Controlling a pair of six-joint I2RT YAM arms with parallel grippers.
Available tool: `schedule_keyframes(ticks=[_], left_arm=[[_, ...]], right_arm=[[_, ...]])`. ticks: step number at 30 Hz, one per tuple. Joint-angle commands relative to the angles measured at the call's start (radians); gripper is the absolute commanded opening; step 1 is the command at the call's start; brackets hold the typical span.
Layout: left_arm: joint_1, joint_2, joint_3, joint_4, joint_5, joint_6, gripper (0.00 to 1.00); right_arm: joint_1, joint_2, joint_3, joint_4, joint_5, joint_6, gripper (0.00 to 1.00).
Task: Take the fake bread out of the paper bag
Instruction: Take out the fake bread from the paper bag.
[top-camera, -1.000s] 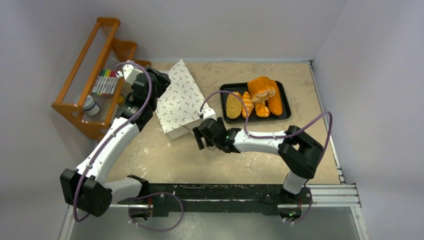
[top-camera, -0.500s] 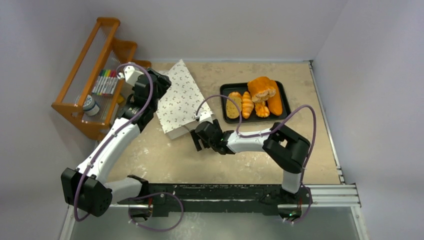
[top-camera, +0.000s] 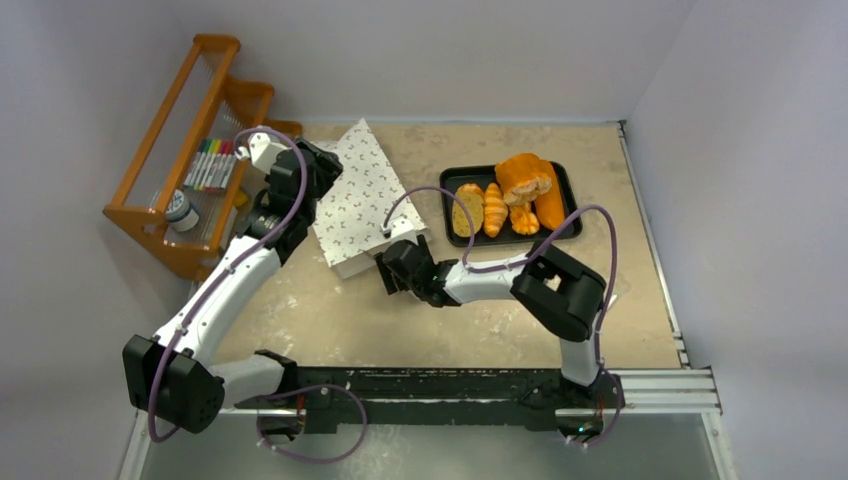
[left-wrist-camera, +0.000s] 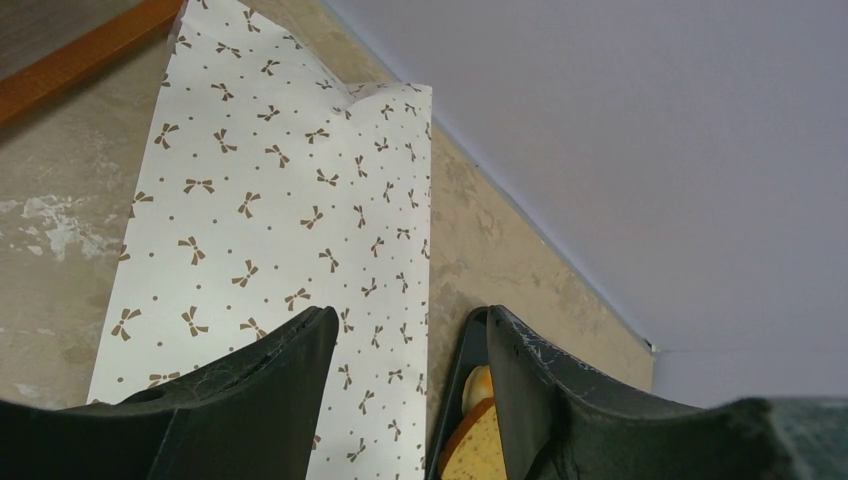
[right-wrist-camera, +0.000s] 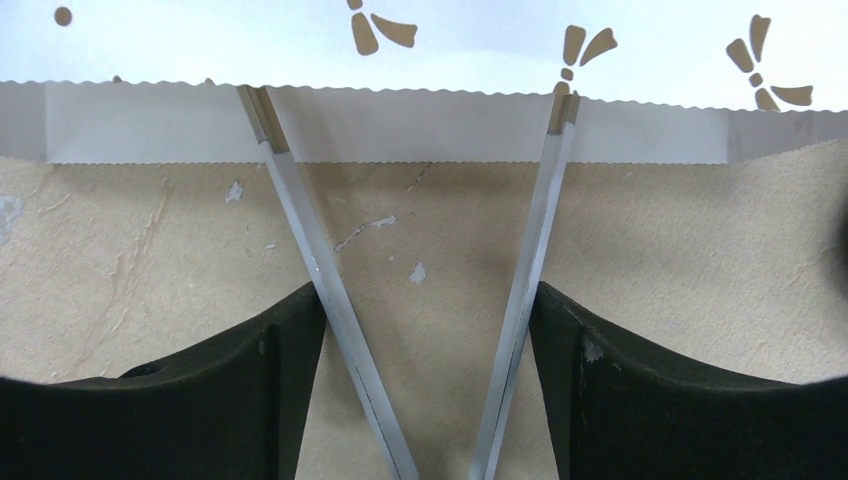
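Paper bag (right-wrist-camera: 450, 40) rim just beyond right jaws

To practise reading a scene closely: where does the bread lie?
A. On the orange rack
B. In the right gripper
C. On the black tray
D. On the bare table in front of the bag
C: the top view shows the bread lying on the black tray, apart from the bag.
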Motion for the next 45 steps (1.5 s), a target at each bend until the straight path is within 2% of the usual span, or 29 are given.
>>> schedule_keyframes(ticks=[1, 7, 31, 34, 36, 42, 45], left_arm=[[0.004, -0.009, -0.002, 0.042, -0.014, -0.011, 0.57], [0.005, -0.008, -0.006, 0.043, -0.013, -0.009, 0.57], [0.006, -0.002, -0.025, 0.054, -0.01, -0.01, 0.57], [0.008, -0.002, -0.029, 0.054, -0.01, -0.01, 0.57], [0.008, -0.001, -0.028, 0.055, -0.009, -0.01, 0.58], [0.009, -0.004, -0.032, 0.056, -0.007, -0.014, 0.57], [0.009, -0.008, -0.029, 0.055, -0.01, -0.013, 0.58]], right_arm=[[0.003, 0.013, 0.005, -0.014, 0.081, -0.019, 0.72], [0.004, 0.011, 0.018, 0.002, 0.121, -0.018, 0.68], [-0.051, 0.21, 0.383, -0.201, 0.151, -0.032, 0.68], [-0.056, 0.213, 0.394, -0.203, 0.146, -0.032, 0.66], [-0.056, 0.207, 0.39, -0.202, 0.146, -0.031, 0.61], [-0.058, 0.19, 0.371, -0.199, 0.134, -0.03, 0.21], [-0.057, 0.171, 0.36, -0.202, 0.133, -0.026, 0.1]])
